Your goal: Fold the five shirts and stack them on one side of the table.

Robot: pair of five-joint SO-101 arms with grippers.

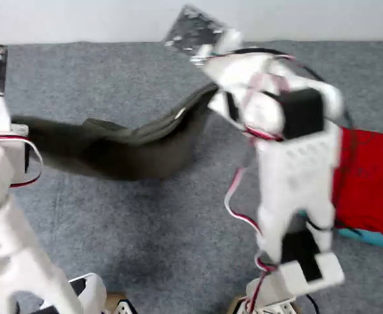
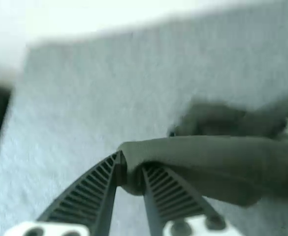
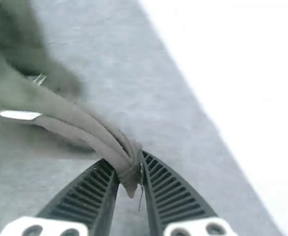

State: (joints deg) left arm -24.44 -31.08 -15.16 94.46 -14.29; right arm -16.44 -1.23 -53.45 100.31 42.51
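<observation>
From the high view, a dark shirt (image 1: 126, 154) is stretched out as a long band over the grey surface (image 1: 145, 229). Its long axis runs across the picture. One end is at the left arm (image 1: 1, 216) by the left edge, and the other is at the right arm (image 1: 296, 163), a little farther back near the middle. The band sags between the two ends, and it is not clear whether its lowest part touches the surface. A red shirt (image 1: 368, 180) lies flat at the right edge, beside the right arm. The edge of a blue shirt (image 1: 381, 239) shows under its near side.

In the left wrist view, the left pincer (image 2: 129, 169) is clamped on a rounded, bunched end of the dark shirt, with both ribbed fingers (image 2: 97, 182) pressed against the cloth. From there the shirt runs away sideways as a thick roll, held up off the surface, with its shadow on the grey below.

In the right wrist view, the right pincer (image 3: 130, 172) is closed on the other end, where several folds of cloth are gathered into a narrow tip between the fingers. The shirt leads away from the pincer in long taut pleats and widens with distance. A pale tag (image 3: 20, 114) shows along one pleat.
</observation>
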